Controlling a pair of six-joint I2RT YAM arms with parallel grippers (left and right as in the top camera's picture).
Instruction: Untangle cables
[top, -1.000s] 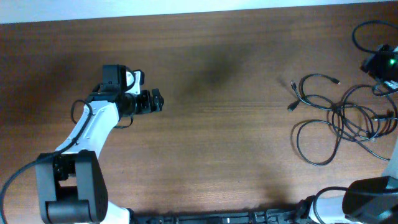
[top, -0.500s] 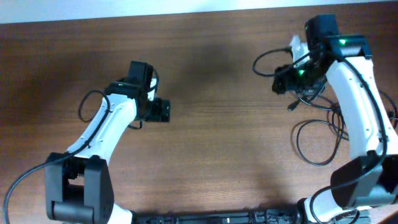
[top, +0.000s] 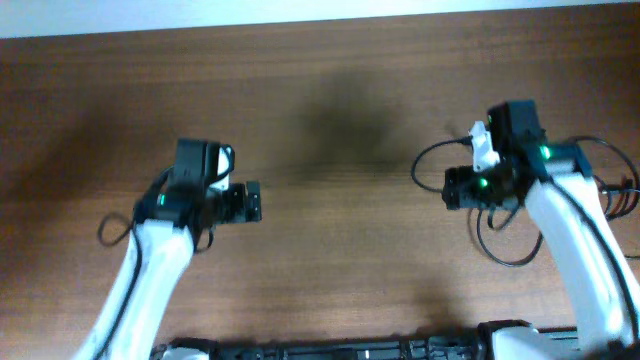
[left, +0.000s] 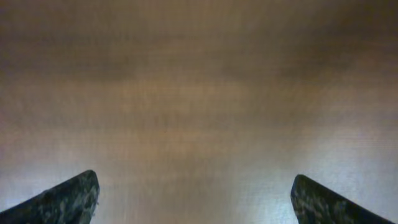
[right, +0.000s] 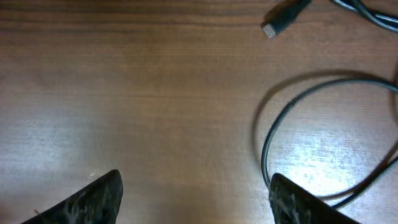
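Observation:
The cables (top: 492, 252) are thin black cords lying tangled on the right of the brown table, mostly hidden under my right arm in the overhead view. In the right wrist view one cable loop (right: 268, 134) curves on the wood beside the right finger, and a small plug end (right: 278, 22) lies at the top. My right gripper (top: 449, 188) (right: 196, 202) is open and empty, just left of the tangle. My left gripper (top: 254, 201) (left: 193, 205) is open and empty over bare wood at the left, far from the cables.
A thicker black wire (top: 428, 163) loops off my right arm. More cable strands (top: 622, 190) show at the far right edge. The table's far edge (top: 320, 22) runs along the top.
My right arm has swung in from the far right and come forward, left of the tangle. My left gripper has moved toward the front of the table.

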